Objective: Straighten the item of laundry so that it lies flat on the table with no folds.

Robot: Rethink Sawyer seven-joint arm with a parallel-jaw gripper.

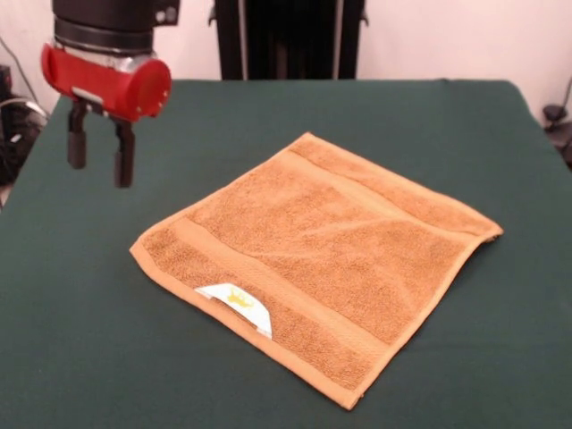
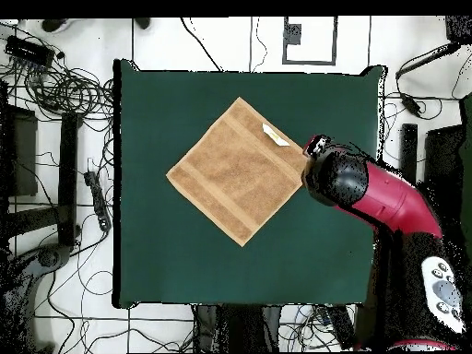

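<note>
The item of laundry (image 1: 322, 259) is an orange-tan terry towel spread out like a diamond on the table (image 1: 80, 340), with woven bands near two edges and a white label (image 1: 238, 301) at its near-left hem. From overhead the towel (image 2: 238, 171) looks flat, label (image 2: 275, 136) at its upper right edge. My gripper (image 1: 100, 165) hangs above the dark green table (image 2: 166, 258), left of the towel and clear of it. Its two black fingers (image 1: 123, 161) stand apart and hold nothing. In the overhead view the red arm (image 2: 387, 198) covers the gripper itself.
The towel's right corner (image 1: 490, 234) lifts slightly over a thin shadow. Cables and stands (image 2: 55, 111) lie on the floor around the table. The black pedestal (image 1: 286, 40) stands behind the far edge.
</note>
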